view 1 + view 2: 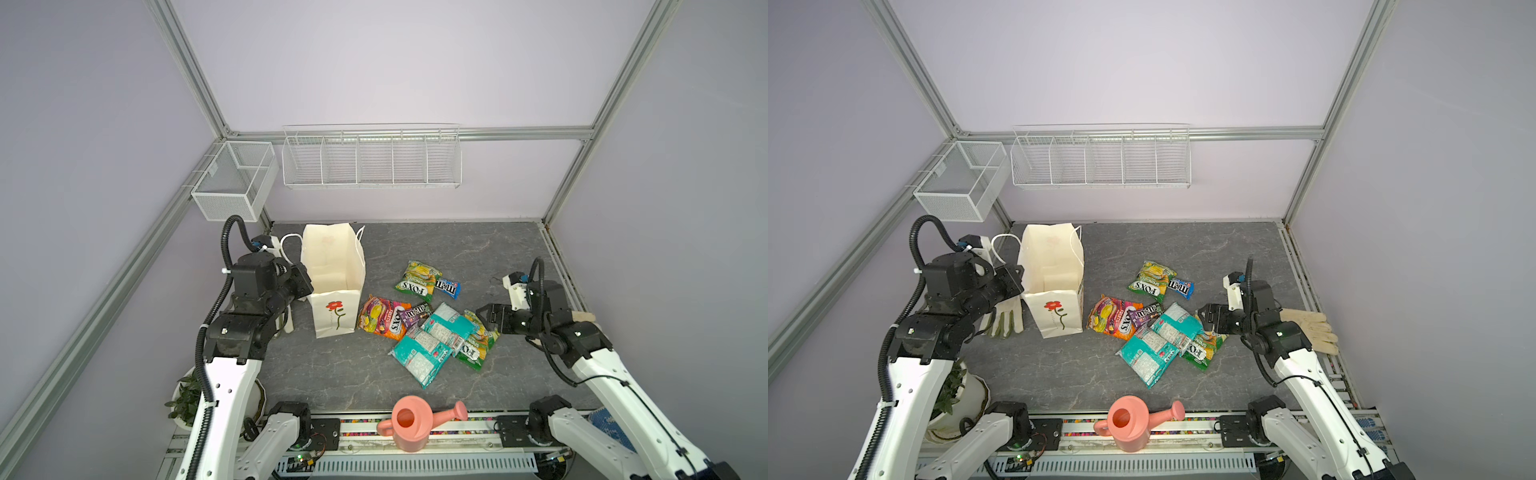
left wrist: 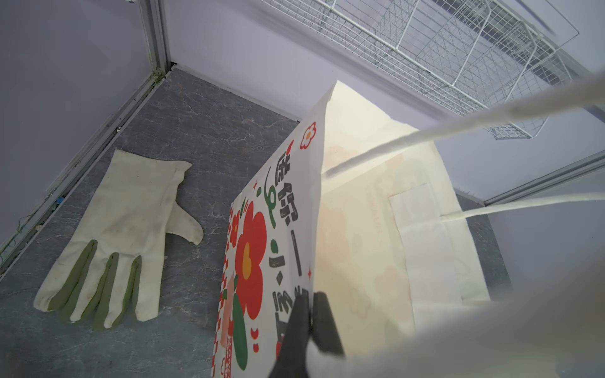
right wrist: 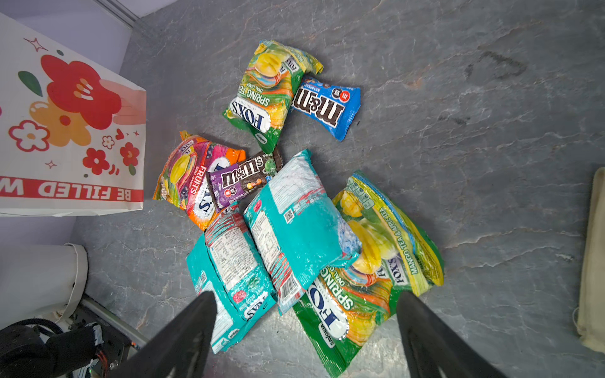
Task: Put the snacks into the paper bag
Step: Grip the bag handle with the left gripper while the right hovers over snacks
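Snacks (image 3: 294, 216) lie heaped on the worktop (image 1: 457, 249) beside the bag (image 1: 332, 266); right hand (image 3: 306, 296) spreads wide above them, left hand (image 2: 311, 302) pinches the bag rim.

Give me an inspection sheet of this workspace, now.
Surface: grey veined tabletop, no spills seen.
Job's things: paper bag upright, mouth open; seven snacks lie beside it, none inside.
Clutter: glove left of bag, second glove far right, pink watering can, potted plant.
Grippers: left gripper shut on the bag's rim; right gripper open over the snacks, holding nothing.
Cables: black conduit along each arm, untangled.
Surroundings: lilac walls, white wire rack, mesh basket.
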`<state>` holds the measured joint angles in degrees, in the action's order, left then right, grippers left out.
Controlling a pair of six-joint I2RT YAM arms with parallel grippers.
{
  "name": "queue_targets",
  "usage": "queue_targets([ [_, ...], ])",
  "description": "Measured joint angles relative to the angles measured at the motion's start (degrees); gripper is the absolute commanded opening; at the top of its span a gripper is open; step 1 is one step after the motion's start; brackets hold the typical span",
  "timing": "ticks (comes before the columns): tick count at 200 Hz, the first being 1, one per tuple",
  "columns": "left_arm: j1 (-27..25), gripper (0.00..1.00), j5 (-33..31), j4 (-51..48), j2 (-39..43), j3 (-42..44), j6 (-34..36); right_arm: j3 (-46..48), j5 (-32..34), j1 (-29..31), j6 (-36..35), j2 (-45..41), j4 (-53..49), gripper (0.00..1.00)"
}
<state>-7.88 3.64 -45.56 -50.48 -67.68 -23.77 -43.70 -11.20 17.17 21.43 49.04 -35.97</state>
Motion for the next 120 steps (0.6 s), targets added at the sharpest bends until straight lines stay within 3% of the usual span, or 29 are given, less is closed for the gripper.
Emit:
queue_targets([
  [120,0.0,0.00,6.9,-4.6,10.7,5.5,0.5,9.0,-3.8,3.8,7.6,-10.0,-4.6,0.88],
])
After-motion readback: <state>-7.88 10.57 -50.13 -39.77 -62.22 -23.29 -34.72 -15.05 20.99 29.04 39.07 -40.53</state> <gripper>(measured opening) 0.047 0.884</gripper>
